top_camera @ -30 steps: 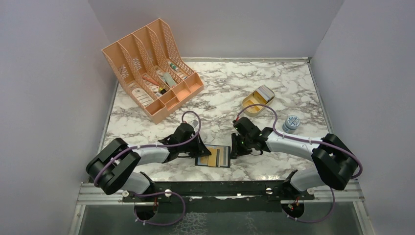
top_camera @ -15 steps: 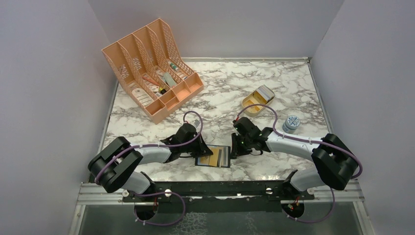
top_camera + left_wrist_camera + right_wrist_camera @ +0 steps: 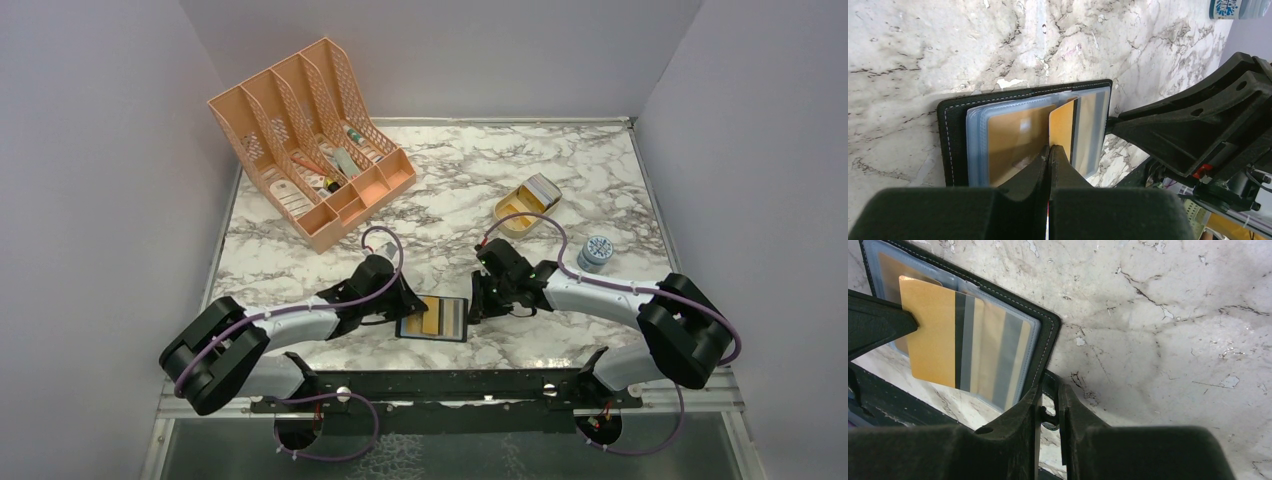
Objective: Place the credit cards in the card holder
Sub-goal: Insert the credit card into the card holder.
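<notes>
Your L gripper point(image 3: 1049, 150) is clamped on a tan-orange card point(image 3: 1063, 127), whose far end is over the open card holder point(image 3: 433, 320), front-centre on the table point(image 3: 600, 190). R gripper point(image 3: 1049, 390) pinches the holder's right edge.

Two pale-grey and black arms, purple-cabled.
Left arm point(image 3: 300, 318) and right arm point(image 3: 600, 292): white-grey shells between chunky matte-black joint housings, thin purple cable point(image 3: 381, 229) looped along each; left claw point(image 3: 410, 305) and right claw point(image 3: 475, 300) with tapered black plastic fingers, small red part point(image 3: 1204, 170) behind the right.
</notes>
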